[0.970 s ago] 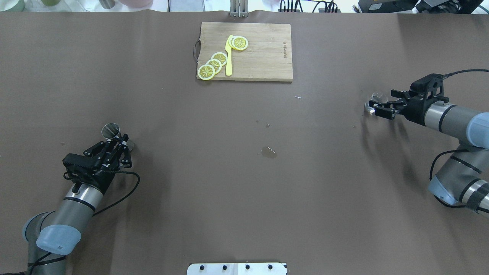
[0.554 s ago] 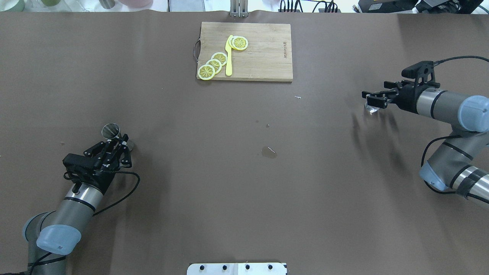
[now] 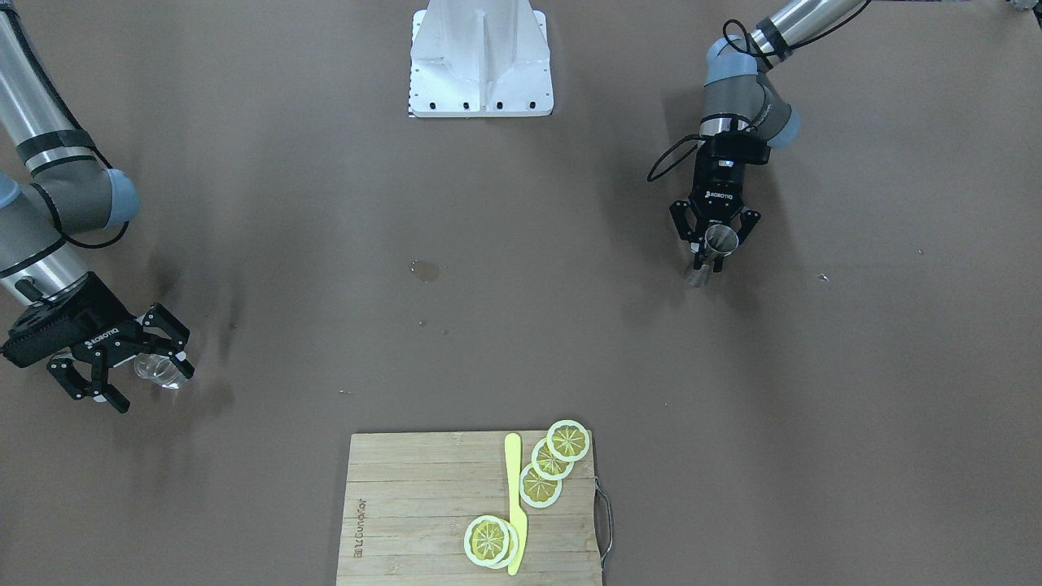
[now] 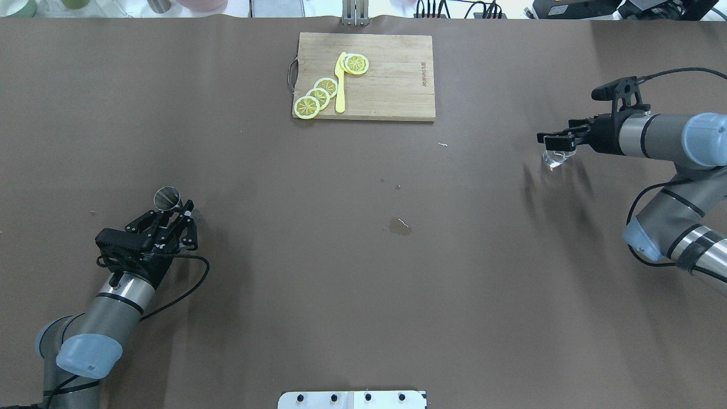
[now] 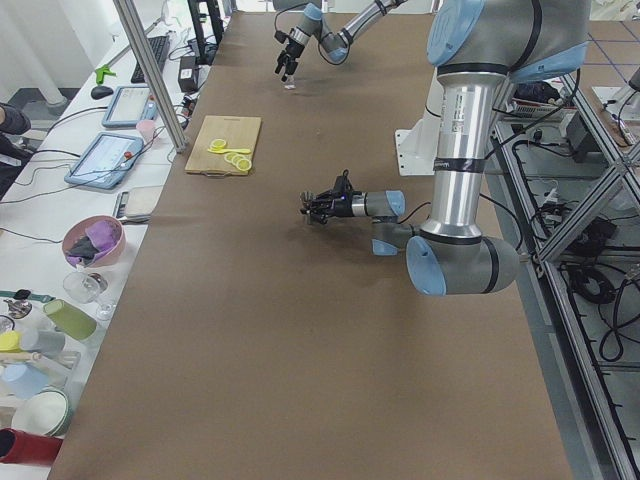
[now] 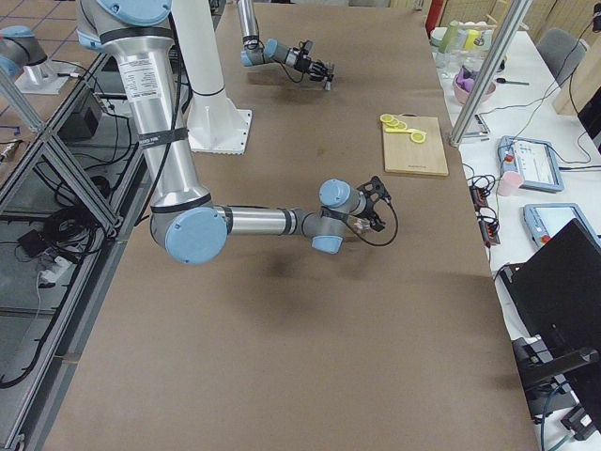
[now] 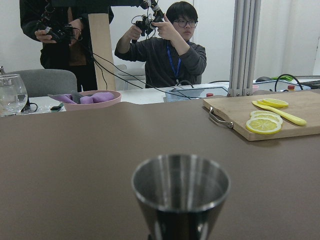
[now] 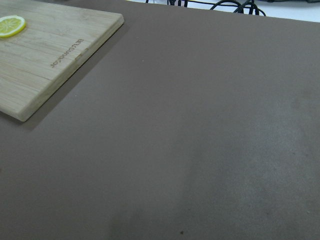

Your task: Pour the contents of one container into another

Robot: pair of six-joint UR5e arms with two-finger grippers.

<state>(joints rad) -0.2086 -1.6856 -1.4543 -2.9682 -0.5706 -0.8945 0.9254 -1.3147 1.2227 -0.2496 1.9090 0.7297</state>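
- The left gripper [image 3: 710, 254] reaches low over the robot's left side of the brown table [image 4: 363, 295], with its fingers closed in on the narrow waist of the metal jigger [image 3: 720, 239].
- The jigger stands upright in that grip with its open mouth facing up. Its mouth fills the bottom of the left wrist view. I cannot tell whether its foot touches the table.
- Well apart from it, over on the robot's right side, sits the small clear glass [image 3: 160, 370].
- The right gripper [image 3: 154, 387] is at the glass with its fingers spread wide apart. From the front the glass shows between them, close to one fingertip, and nothing is clamped. I cannot tell whether that fingertip touches it.
- The right wrist view shows only bare table and a corner of the board.
- At the far edge, midway between the arms, lies a wooden cutting board [image 4: 392, 79] carrying lemon slices [image 4: 306, 107] and a yellow knife [image 4: 340, 85].
- A small wet spot [image 4: 400, 227] marks the middle of the table.
- Beyond the table a person [image 7: 170, 55] sits holding a device up in both hands, near a pink bowl [image 7: 90, 99].
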